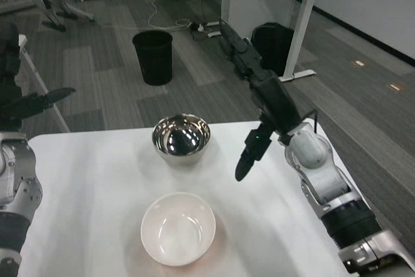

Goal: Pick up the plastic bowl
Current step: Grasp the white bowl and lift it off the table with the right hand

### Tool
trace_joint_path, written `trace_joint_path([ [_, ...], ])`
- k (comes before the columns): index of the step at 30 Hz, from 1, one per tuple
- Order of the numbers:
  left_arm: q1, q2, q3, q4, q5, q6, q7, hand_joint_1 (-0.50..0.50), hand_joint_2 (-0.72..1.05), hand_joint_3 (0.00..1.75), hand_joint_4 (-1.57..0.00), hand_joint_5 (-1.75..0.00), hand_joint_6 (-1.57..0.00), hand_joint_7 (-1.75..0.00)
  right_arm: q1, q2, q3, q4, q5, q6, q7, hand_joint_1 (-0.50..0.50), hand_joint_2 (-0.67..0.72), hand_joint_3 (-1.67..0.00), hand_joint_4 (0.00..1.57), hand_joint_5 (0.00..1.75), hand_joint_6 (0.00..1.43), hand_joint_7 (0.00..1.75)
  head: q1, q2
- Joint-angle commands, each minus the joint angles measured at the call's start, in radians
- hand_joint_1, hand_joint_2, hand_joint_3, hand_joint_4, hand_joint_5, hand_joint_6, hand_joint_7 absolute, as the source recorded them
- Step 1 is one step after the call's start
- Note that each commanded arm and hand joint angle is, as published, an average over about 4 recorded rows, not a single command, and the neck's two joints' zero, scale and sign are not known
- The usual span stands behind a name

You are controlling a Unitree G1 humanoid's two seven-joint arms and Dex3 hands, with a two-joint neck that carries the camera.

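The white plastic bowl (178, 228) sits upright and empty on the white table (91, 180), near the front middle. My right hand (271, 105) hovers above the table's back right, its fingers stretched out and apart, holding nothing. One fingertip (241, 172) hangs down to the right of and behind the plastic bowl, apart from it. My left hand (29, 104) waits at the far left, beyond the table's back corner, fingers extended with nothing in them.
A shiny steel bowl (181, 137) stands just behind the plastic bowl, close to the table's back edge. On the floor beyond are a black bin (154, 56), a white desk's leg (300, 27) and a dark bag (273, 43).
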Motion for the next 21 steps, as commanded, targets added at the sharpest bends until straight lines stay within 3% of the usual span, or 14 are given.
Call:
trace_joint_path([
  [1,-0.021,0.007,-0.013,0.046,-0.007,-0.001,-0.004,-0.50,0.16,0.02,0.00,0.00,0.00,0.00,-0.038,-0.056,0.087,-0.035,-0.041,0.009,0.010,-0.45,0.28,0.00,0.00,0.00,0.00,0.00,0.010,-0.028],
  [9,-0.040,0.032,-0.043,0.156,-0.024,0.003,-0.005,-0.50,0.21,0.04,0.00,0.00,0.00,0.00,-0.093,-0.242,0.346,-0.254,-0.226,0.155,0.051,-0.42,0.17,0.00,0.00,0.00,0.00,0.00,0.029,-0.043],
  [11,-0.052,0.043,-0.059,0.183,-0.024,0.008,-0.005,-0.50,0.21,0.00,0.00,0.00,0.00,0.00,-0.129,-0.295,0.449,-0.325,-0.275,0.200,0.070,-0.42,0.15,0.00,0.00,0.00,0.00,0.00,0.040,-0.055],
  [15,-0.079,0.075,-0.102,0.235,-0.032,0.010,-0.007,-0.50,0.16,0.00,0.00,0.00,0.00,0.00,-0.220,-0.382,0.630,-0.431,-0.341,0.279,0.096,-0.46,-0.02,0.00,0.00,0.00,0.00,0.00,0.054,-0.088],
  [21,-0.095,0.106,-0.128,0.270,-0.065,0.010,-0.011,-0.50,0.16,0.00,0.00,0.00,0.00,0.00,-0.290,-0.397,0.712,-0.510,-0.502,0.327,0.147,-0.46,0.12,0.00,0.00,0.00,0.00,0.00,0.092,-0.111],
])
